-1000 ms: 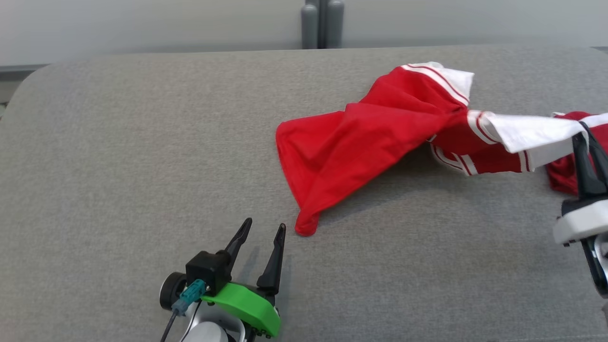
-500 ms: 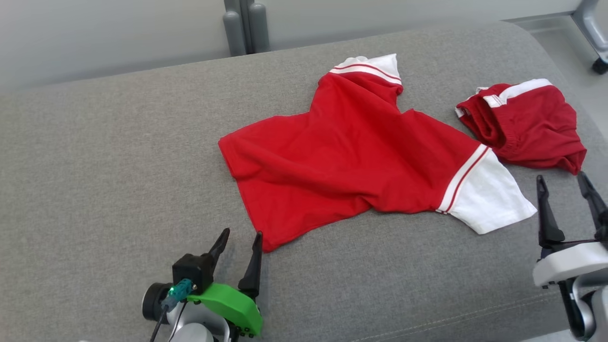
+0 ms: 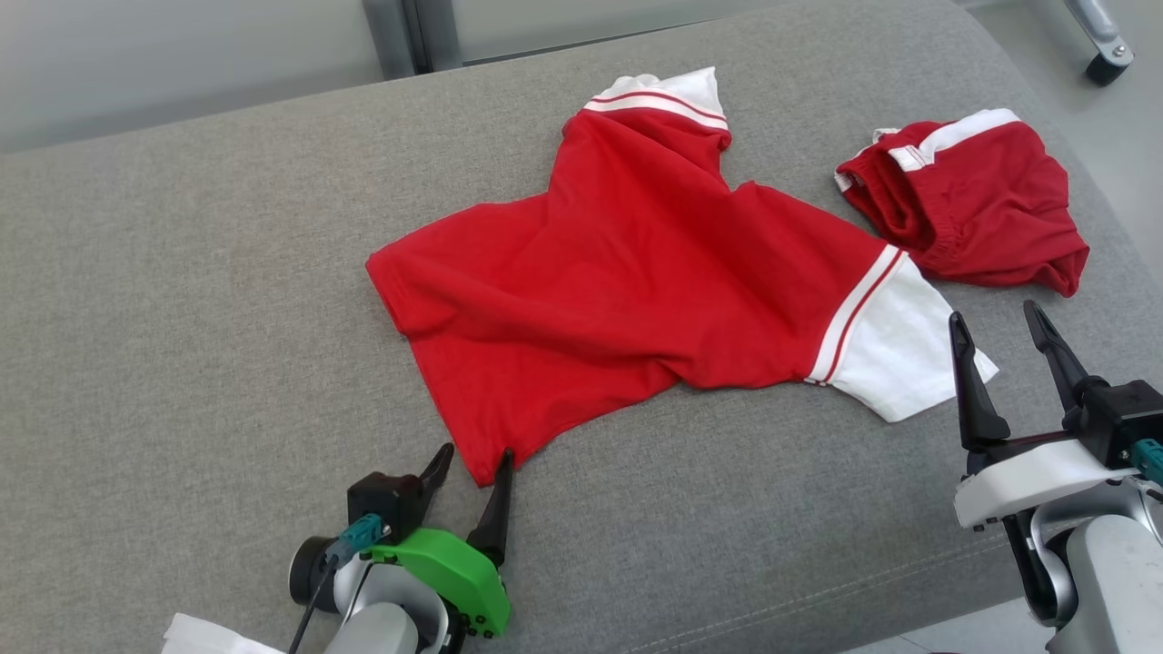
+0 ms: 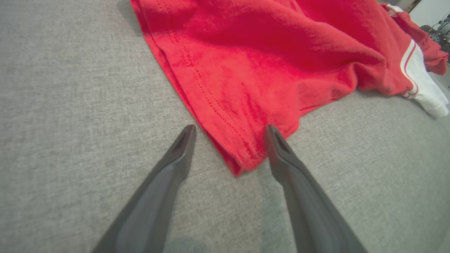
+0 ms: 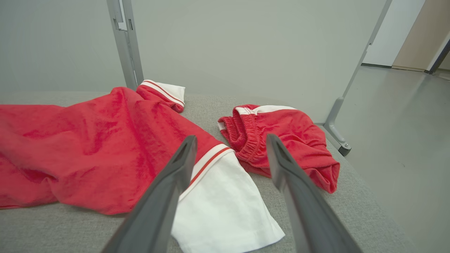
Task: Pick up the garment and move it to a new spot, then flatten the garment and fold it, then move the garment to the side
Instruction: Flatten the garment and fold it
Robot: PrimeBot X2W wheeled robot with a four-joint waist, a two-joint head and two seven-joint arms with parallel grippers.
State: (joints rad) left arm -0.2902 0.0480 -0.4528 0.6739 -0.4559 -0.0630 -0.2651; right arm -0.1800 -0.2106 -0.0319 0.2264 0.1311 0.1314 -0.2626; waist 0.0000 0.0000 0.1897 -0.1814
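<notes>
Garments: two, a red shirt [image 3: 627, 272] with white sleeves and a pair of red shorts [image 3: 977, 204] with white trim.
Red shirt: lies spread but wrinkled in the middle of the grey padded surface [image 3: 182, 318]. One white sleeve points to the far edge, the other to the near right.
Red shorts: bunched at the far right, just beside the shirt's near-right sleeve.
Grippers: two, both with fingers spread and holding nothing.
Left gripper [image 3: 476, 452]: low at the near left. The shirt's near hem corner [image 4: 239, 154] lies between its fingers (whether a finger presses on the cloth I cannot tell).
Right gripper [image 3: 994, 313]: at the near right, its tips at the edge of the white sleeve [image 5: 225, 203], with the shorts just beyond.
Posts: two metal posts side by side behind the far edge.
Castors: one castor [image 3: 1107, 65] on the floor at the far right.
Change, shirt: a second ago it hung stretched by its right sleeve, now it lies flat.
Change, right gripper: it was clamped on that sleeve and has let go.
Change, left gripper: the hem corner was just to its right, now it is between the fingers.
Change, view: the head camera has turned.
</notes>
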